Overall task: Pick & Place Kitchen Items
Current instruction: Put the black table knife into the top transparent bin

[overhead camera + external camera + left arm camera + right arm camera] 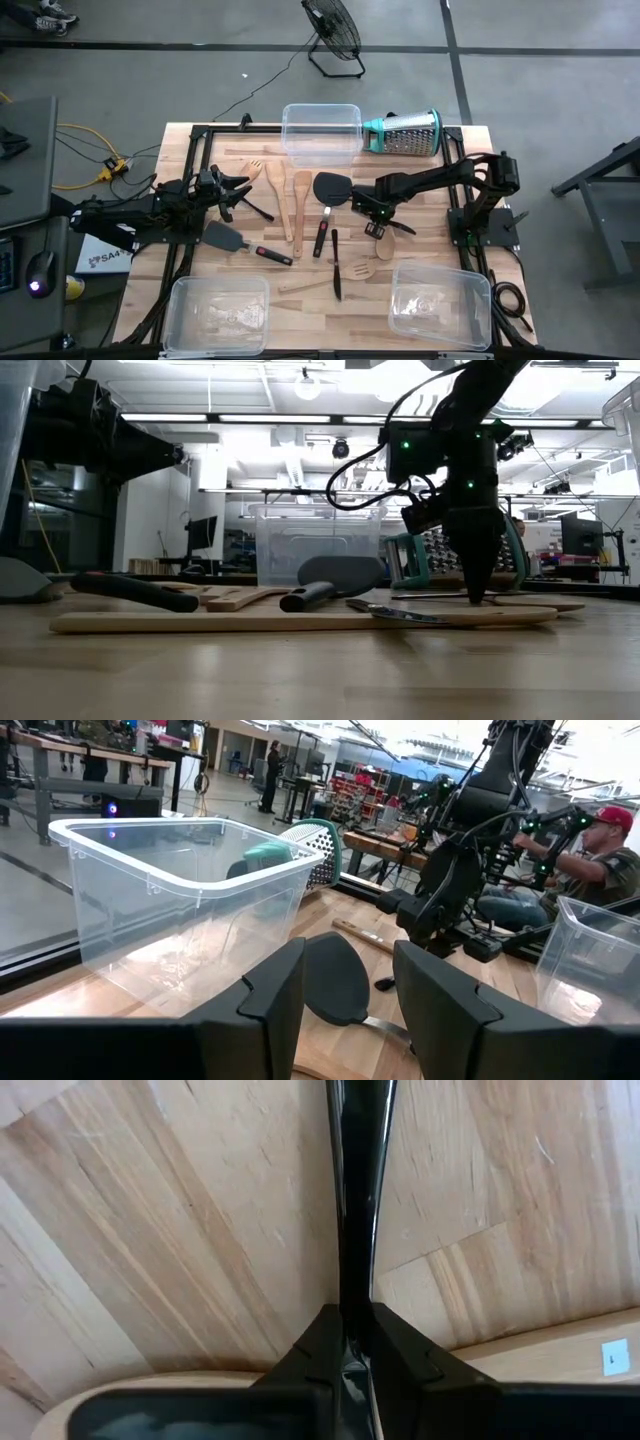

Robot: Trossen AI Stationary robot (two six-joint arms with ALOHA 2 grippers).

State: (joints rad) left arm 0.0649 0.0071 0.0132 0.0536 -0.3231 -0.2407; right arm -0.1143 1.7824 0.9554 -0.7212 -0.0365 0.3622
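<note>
The right pincer (378, 216) stands just right of the bench (440, 250) centre, pointing down with its fingers closed tight on a thin black tool (357, 1200); the right wrist view shows the dark strip running straight out from between the two fingers over bare wood, and the low view shows the pincer tip down at the bench surface. A pale wooden spoon (383, 243) lies just toward 6 o'clock of it. The left pincer (236, 190) hovers at about 9 o'clock on the bench, fingers partly apart with nothing between them, facing a black spatula head (335, 985) seen in the gap in its wrist view. The other kitchen items are spread across the middle: two wooden spatulas (288, 195) lying lengthwise, a black spatula (328, 192) with a red-black handle beside them, another black spatula (238, 241) toward 9 o'clock, and a slim black utensil (336, 265) toward 6 o'clock. One clear bin (322, 133) sits at 12 o'clock beside a steel grater (405, 134) with a teal rim; two more bins (218, 313) sit at 7 and 5 o'clock.
</note>
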